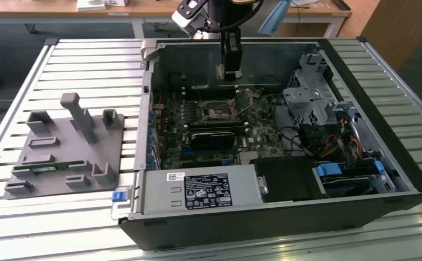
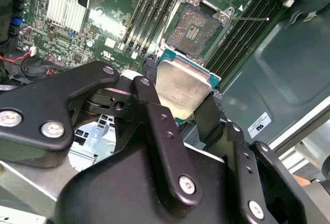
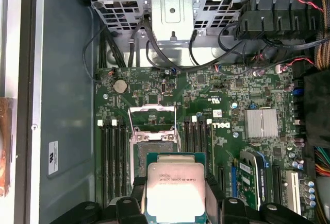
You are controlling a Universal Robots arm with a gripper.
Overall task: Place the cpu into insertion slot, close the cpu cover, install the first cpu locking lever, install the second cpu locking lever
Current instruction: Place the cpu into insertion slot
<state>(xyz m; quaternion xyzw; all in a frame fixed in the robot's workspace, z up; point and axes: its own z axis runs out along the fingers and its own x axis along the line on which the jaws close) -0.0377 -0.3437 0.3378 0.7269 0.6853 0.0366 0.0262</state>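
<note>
We see the pincer (image 2: 180,94) clamping the cpu (image 2: 181,84) by its edges, apart from the uncovered insertion slot (image 2: 197,27).

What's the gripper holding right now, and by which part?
The cpu, pinched by two opposite side edges between the fingers of the gripper; it is not yet in the insertion slot.

Lab: slatted bench (image 1: 87,60), open computer case (image 1: 269,223)
</note>
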